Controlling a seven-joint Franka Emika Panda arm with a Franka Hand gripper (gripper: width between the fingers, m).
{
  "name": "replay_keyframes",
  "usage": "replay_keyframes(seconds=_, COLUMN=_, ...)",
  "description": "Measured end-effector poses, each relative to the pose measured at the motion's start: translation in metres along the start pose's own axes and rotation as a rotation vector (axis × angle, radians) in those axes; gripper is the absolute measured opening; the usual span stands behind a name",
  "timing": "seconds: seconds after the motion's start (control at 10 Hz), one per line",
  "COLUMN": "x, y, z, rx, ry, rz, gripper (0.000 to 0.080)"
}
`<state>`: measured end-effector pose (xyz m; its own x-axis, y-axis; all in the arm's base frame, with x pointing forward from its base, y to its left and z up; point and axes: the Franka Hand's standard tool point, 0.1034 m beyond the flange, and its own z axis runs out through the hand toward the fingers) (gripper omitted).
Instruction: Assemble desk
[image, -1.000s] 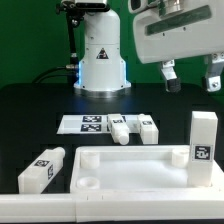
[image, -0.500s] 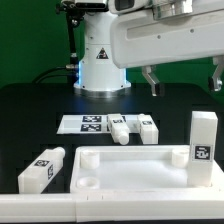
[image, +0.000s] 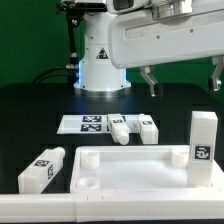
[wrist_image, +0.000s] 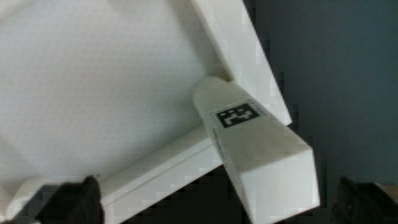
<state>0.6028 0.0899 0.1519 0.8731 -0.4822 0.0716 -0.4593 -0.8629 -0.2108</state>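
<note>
The big white tabletop (image: 130, 153) lies flat at the near edge of the black bench (image: 30, 110). It has a raised rim and a round hole in its near corner. Just beside it, on the exterior view's left, one leg (image: 42, 168) lies on its side. Another leg (image: 203, 140) stands straight up at the tabletop's corner on the exterior view's right. The wrist view shows this upright leg (wrist_image: 249, 135) at the tabletop (wrist_image: 89, 90) corner too. Farther back, two more legs (image: 120, 128) (image: 148, 127) lie side by side, next to the marker board (image: 85, 123). Behind them stands the robot base (image: 100, 60). High above the bench, the jaws hang wide apart and hold nothing.
</note>
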Motion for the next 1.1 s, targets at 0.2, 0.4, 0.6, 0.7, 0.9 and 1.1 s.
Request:
replay_keyframes(seconds=0.2, x=0.000, y=0.000, z=0.000, rx=0.000, ry=0.000, rz=0.000, gripper=0.0649)
replay_keyframes(seconds=0.4, x=-0.004, y=0.005, z=0.004, rx=-0.004, ry=0.004, rz=-0.029, gripper=0.0649)
replay_keyframes(seconds=0.6, x=-0.025, y=0.027, z=0.018, rx=-0.030, ry=-0.020, rz=-0.078, gripper=0.0649)
replay_keyframes(seconds=0.7, x=-0.028, y=0.028, z=0.022, rx=-0.039, ry=-0.001, rz=-0.119, gripper=0.0649)
replay_keyframes(seconds=0.9, x=-0.029, y=0.028, z=0.023, rx=-0.042, ry=0.018, rz=-0.246, gripper=0.0649)
replay_keyframes(seconds=1.1, x=-0.030, y=0.029, z=0.026, rx=-0.049, ry=0.014, rz=-0.325, gripper=0.0649)
